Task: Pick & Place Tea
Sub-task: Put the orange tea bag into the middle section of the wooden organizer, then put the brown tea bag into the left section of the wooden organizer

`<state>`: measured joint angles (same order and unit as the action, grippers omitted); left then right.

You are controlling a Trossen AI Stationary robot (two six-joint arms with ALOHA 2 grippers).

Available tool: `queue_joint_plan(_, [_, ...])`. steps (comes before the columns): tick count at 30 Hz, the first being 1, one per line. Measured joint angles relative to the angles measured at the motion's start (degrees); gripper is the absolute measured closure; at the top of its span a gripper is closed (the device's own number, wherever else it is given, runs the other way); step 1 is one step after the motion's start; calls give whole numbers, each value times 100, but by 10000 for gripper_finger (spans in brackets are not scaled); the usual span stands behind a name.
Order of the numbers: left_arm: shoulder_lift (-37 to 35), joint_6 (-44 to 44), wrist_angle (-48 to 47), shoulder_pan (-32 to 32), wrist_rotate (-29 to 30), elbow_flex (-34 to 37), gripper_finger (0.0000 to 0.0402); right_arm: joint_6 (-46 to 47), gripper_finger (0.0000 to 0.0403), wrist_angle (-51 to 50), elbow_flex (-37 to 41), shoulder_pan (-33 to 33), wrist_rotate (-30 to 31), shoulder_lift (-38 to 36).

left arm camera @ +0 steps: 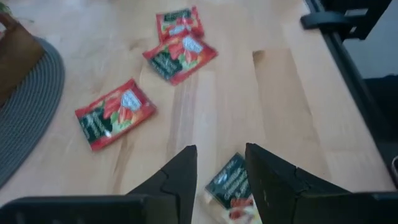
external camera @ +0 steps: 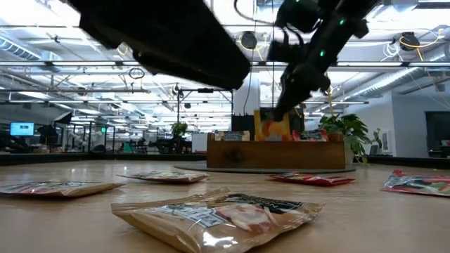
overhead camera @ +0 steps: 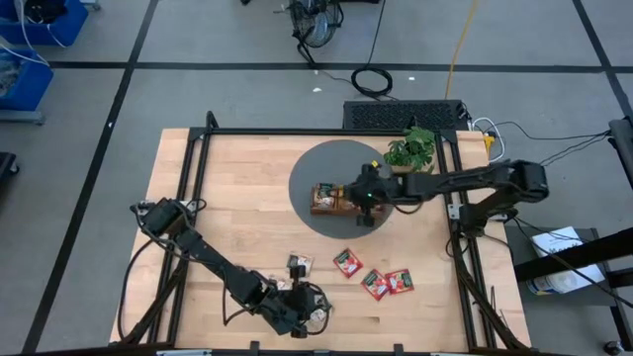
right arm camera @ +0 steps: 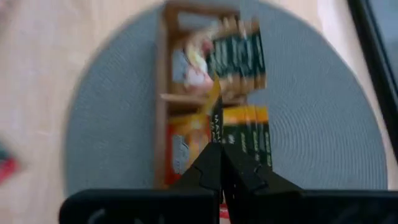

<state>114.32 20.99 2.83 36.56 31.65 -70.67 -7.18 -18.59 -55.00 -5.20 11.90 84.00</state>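
- My left claw [left arm camera: 221,180], lower centre of the high view, stands part open above a beige tea packet [left arm camera: 231,186] on the table [overhead camera: 247,198]; nothing gripped
- My right claw [right arm camera: 221,163], fully closed, empty, over the wooden tray [overhead camera: 318,209] mid-frame; three red packets [overhead camera: 374,279] lie loose below it

- High view looks straight down on your whole table [overhead camera: 247,198].
- Low view looks level across it.
- Both share the tray [overhead camera: 329,200] near the centre.
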Motion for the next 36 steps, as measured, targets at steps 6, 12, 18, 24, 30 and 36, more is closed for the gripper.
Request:
queue_joint_plan(6, [0, 20, -142, -2, -1, 0, 261, 0, 403, 88, 0, -241, -4, 390])
queue_joint_plan(12, [0, 51, -140, 7, -1, 0, 261, -73, 403, 128, 4, -274, -10, 404])
queue_joint_plan(18, [-2, 12, -136, 7, -1, 0, 261, -106, 389, 185, 102, -260, -447, 406])
queue_joint_plan(24, [-2, 14, -136, 0, -1, 0, 261, -12, 330, 239, 144, -261, -401, 405])
queue_joint_plan(30, [-132, 485, -574, 36, 666, 8, 261, -90, 267, 449, 149, -175, 13, 101])
queue_joint_plan(36, [-786, 2012, -2346, 202, 1522, -2, 261, -156, 237, 690, 162, 630, -6, -245])
